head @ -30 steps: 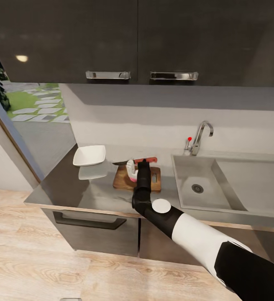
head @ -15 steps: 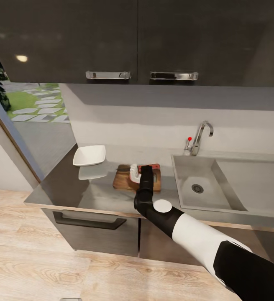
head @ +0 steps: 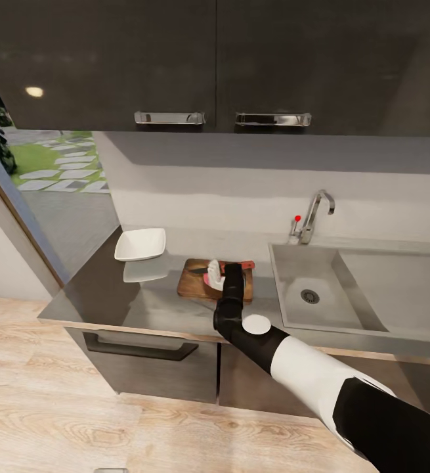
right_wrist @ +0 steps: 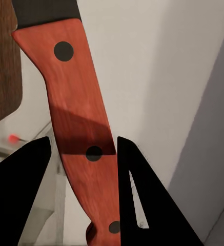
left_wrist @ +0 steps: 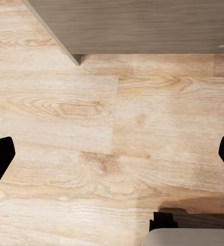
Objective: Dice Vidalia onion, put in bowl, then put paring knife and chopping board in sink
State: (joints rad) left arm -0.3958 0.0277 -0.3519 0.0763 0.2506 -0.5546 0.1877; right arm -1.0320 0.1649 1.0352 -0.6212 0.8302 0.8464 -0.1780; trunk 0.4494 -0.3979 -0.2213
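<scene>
Right pincer point(head: 231, 270) reaching over the board point(head: 195, 286) on the grey tabletop point(head: 109, 295), closed on the red handle of the knife point(right_wrist: 81, 118). Seen up close from the right wrist, with both dark fingers point(right_wrist: 142, 195) pressed against the handle near its butt end, three dark rivets down the handle, dark blade starting at the far end. From the head, knife point(head: 231, 267) lying roughly level above the board, handle end poking out toward the sink point(head: 346, 289), dark blade pointing the other way toward the bowl point(head: 140, 244). Onion point(head: 209, 276) on the board just under the blade, pale pink and white, partly hidden behind the arm; whether blade and onion touch, impossible to tell. Board flat, just beside the sink's left rim, slot hole mostly covered by the arm. Bowl white, apart from the board, back toward the wall at the tabletop's left end. Sink with round drain point(head: 310, 296) and tap point(head: 316, 213) with a red knob behind it. Left pincer point(left_wrist: 112, 159) hanging over the wooden floor point(left_wrist: 91, 113), wide open, dark fingertips at opposite edges of the left wrist view, nothing between them.
</scene>
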